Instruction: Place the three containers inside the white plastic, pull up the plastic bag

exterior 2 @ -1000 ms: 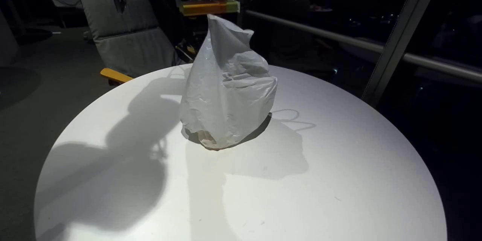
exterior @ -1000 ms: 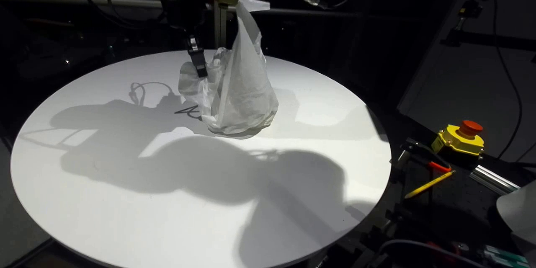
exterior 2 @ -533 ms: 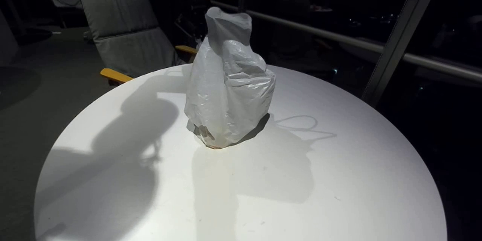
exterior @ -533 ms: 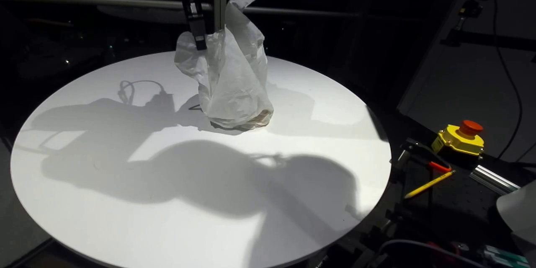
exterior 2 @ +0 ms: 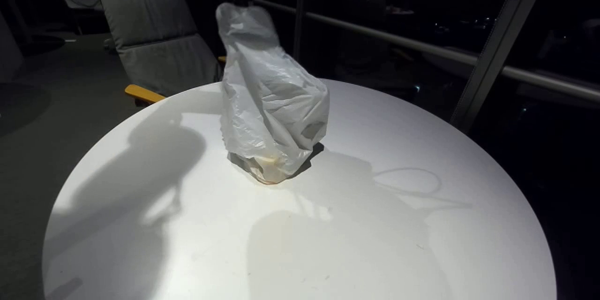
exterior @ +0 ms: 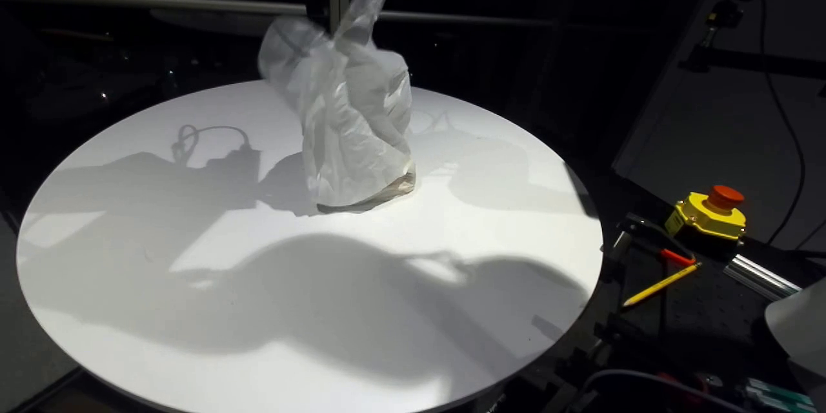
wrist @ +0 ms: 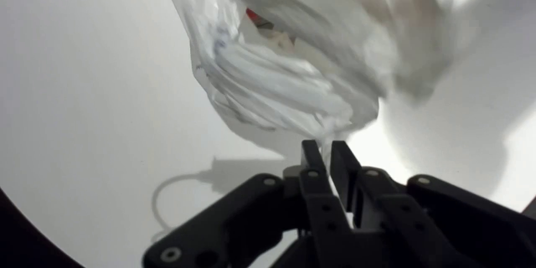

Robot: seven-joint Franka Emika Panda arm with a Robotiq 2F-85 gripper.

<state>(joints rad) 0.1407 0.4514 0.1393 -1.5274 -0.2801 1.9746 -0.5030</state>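
- Stretching up from the round white table, the white bag has its base at or just above the tabletop; cannot tell which. One ear of plastic stands up at the top.
- Contents: mouth gapes in the wrist view, showing a red-edged thing; a tan patch shows at the base in an exterior view. Judged to be the containers, inside; a count of three cannot be confirmed.
- Gripper: fingers pinched nearly together, a thin twist of bag plastic caught between them.
- Step in hand, judged: pulling up the bag; loading looks done.
- Next move, judged: open the fingers further and let go of the plastic. Only a narrow strip is held, so the load may tip toward the slack side, or the plastic slip or tear.
- Writing: blue marks on the bag, too blurred to read. No brand or label legible on the contents.
- Further out: grey chair beyond the table in an exterior view; red stop button and yellow pencil off to the table's side, no print legible on either.
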